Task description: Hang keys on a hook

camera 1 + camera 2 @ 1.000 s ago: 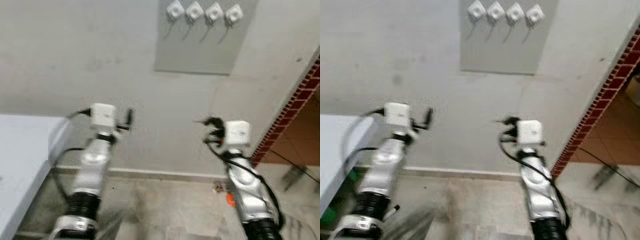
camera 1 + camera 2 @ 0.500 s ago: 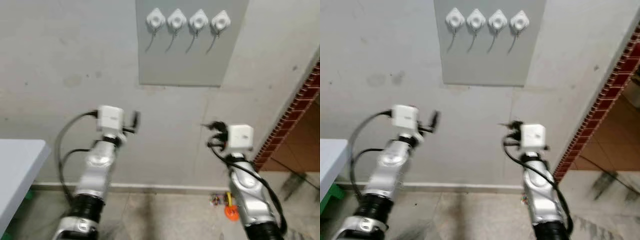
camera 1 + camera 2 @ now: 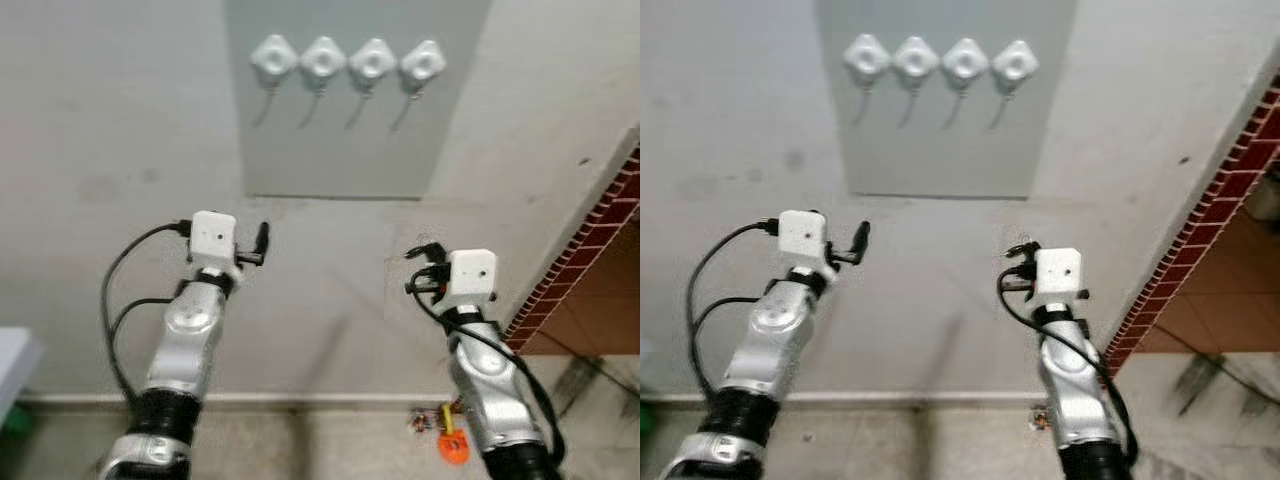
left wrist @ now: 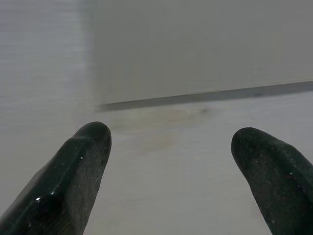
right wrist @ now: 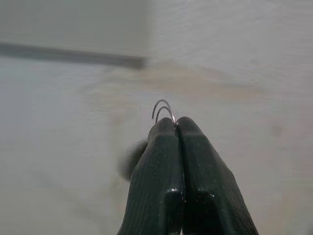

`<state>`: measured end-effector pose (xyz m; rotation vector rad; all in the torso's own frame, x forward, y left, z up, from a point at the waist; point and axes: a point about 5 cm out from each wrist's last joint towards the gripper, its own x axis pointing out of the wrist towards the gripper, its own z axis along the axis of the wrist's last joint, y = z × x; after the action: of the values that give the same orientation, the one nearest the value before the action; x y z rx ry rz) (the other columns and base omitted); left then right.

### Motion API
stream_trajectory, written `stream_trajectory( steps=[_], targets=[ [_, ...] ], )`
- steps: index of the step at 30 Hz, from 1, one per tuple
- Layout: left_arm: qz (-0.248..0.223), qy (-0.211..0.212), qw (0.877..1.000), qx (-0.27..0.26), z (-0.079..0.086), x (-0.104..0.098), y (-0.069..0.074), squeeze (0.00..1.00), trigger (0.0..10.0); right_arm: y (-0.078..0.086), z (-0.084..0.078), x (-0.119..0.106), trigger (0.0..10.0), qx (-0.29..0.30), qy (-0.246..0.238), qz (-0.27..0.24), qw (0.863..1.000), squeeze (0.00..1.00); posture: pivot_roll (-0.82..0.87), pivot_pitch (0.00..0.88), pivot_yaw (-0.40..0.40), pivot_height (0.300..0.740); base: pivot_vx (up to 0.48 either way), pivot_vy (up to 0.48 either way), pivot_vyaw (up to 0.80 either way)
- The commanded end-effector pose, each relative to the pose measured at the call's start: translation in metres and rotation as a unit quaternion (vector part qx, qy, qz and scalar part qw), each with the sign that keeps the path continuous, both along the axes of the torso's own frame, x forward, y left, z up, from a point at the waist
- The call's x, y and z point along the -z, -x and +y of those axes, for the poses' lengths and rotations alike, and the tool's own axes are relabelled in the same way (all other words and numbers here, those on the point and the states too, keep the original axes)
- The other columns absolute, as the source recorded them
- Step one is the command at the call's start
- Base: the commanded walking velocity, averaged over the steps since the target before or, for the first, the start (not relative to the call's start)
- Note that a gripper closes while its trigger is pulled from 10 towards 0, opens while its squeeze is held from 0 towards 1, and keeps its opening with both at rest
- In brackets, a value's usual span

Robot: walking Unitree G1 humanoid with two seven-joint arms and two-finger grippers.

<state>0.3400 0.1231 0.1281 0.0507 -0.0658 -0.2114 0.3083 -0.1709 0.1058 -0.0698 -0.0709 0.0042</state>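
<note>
Camera view shifted: hooks (image 3: 348, 62) now nearer, counter nearly out of frame. Key ring (image 5: 164, 111) pinched in right end effector (image 5: 175, 128), well below hooks. Left end effector (image 4: 171, 147) wide, empty. Raise ring above hook tip, then lower onto it.

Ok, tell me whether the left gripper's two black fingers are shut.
No: the left gripper has its black fingers spread wide apart, bare grey wall between them.

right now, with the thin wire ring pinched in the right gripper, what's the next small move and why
Probably raise the right gripper toward the row of white diamond-shaped hooks: its black fingers are shut on the thin wire key ring, but it sits well below the grey wall panel that carries them.
</note>
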Motion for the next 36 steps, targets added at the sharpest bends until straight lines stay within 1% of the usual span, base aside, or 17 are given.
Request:
stream_trajectory(
  steps=[1,4,6,10,12,13,15,16,18,20,22,25,27,28,30,34,36],
  targets=[
    [-0.010,0.027,0.999,-0.014,0.014,-0.007,-0.002,0.00,10.0,-0.003,0.009,-0.008,10.0,-0.012,-0.006,-0.015,1.000,0.00,0.03,0.016,-0.009,0.740,0.000,0.000,0.00],
    [-0.020,0.018,0.999,-0.019,0.014,-0.009,-0.001,0.00,10.0,-0.003,0.009,-0.008,10.0,-0.012,-0.006,-0.014,1.000,0.00,0.03,0.018,-0.008,0.740,0.000,0.000,0.00],
    [-0.025,0.025,0.999,-0.015,0.013,-0.010,-0.001,0.00,10.0,-0.003,0.009,-0.007,10.0,-0.013,-0.005,-0.012,1.000,0.00,0.03,0.018,-0.008,0.740,0.000,0.000,0.00],
    [-0.025,0.016,1.000,-0.006,0.011,-0.011,-0.001,0.00,10.0,-0.002,0.009,-0.007,10.0,-0.014,-0.006,-0.012,1.000,0.00,0.03,0.026,-0.010,0.740,0.000,0.000,0.00],
    [-0.034,0.011,0.999,0.037,0.001,-0.016,0.001,0.00,10.0,-0.003,0.009,-0.007,10.0,-0.017,-0.008,-0.011,1.000,0.00,0.03,0.026,-0.010,0.740,0.000,0.000,0.00],
    [-0.034,0.011,0.999,0.037,0.001,-0.016,0.001,0.00,10.0,-0.003,0.009,-0.007,10.0,-0.017,-0.008,-0.011,1.000,0.00,0.03,0.026,-0.010,0.740,0.000,0.000,0.00],
    [-0.045,0.007,0.997,0.069,-0.010,-0.023,0.000,0.00,10.0,-0.003,0.010,-0.009,10.0,-0.022,-0.009,-0.014,1.000,0.00,0.03,0.035,-0.009,0.740,0.000,0.000,0.00],
    [-0.045,0.007,0.997,0.069,-0.010,-0.023,0.000,0.00,10.0,-0.003,0.010,-0.009,10.0,-0.022,-0.009,-0.014,1.000,0.00,0.03,0.035,-0.009,0.740,0.000,0.000,0.00],
    [-0.051,0.000,0.994,0.094,-0.018,-0.027,0.000,0.00,10.0,-0.004,0.012,-0.011,10.0,-0.032,-0.013,-0.016,0.999,0.00,0.03,0.038,-0.009,0.740,0.000,0.000,0.00],
    [-0.065,-0.008,0.990,0.126,-0.029,-0.035,0.000,0.00,10.0,-0.004,0.015,-0.019,10.0,-0.050,-0.013,-0.029,0.998,0.00,0.02,0.044,-0.002,0.740,0.000,0.000,0.00],
    [-0.075,-0.015,0.986,0.146,-0.036,-0.040,0.001,0.00,10.0,-0.003,0.016,-0.024,10.0,-0.062,-0.019,-0.039,0.997,0.00,0.02,0.051,0.002,0.740,0.000,0.000,0.00],
    [-0.082,-0.016,0.983,0.162,-0.042,-0.045,0.002,0.00,10.0,-0.002,0.017,-0.030,10.0,-0.070,-0.020,-0.050,0.996,0.00,0.01,0.057,0.006,0.740,0.000,0.000,0.00],
    [-0.093,-0.020,0.978,0.187,-0.050,-0.052,0.004,0.00,10.0,-0.002,0.020,-0.042,10.0,-0.085,-0.032,-0.070,0.993,0.00,0.00,0.066,0.014,0.740,0.000,0.000,0.00],
    [-0.093,-0.020,0.978,0.187,-0.050,-0.052,0.004,0.00,10.0,-0.002,0.020,-0.042,10.0,-0.085,-0.032,-0.070,0.993,0.00,0.00,0.066,0.014,0.740,0.000,0.000,0.00],
    [-0.102,-0.025,0.973,0.205,-0.055,-0.058,0.007,0.00,10.0,0.000,0.021,-0.054,10.0,-0.092,-0.037,-0.095,0.990,0.00,0.00,0.068,0.016,0.740,0.000,0.000,0.00],
    [-0.113,-0.035,0.969,0.216,-0.057,-0.061,0.008,0.00,10.0,0.001,0.024,-0.061,10.0,-0.106,-0.032,-0.109,0.988,0.00,0.00,0.073,0.022,0.740,0.000,0.000,0.00],
    [-0.119,-0.033,0.967,0.224,-0.058,-0.065,0.010,0.00,10.0,0.003,0.026,-0.069,10.0,-0.118,-0.036,-0.125,0.984,0.00,-0.01,0.075,0.027,0.740,0.000,0.000,0.00]
  ],
)
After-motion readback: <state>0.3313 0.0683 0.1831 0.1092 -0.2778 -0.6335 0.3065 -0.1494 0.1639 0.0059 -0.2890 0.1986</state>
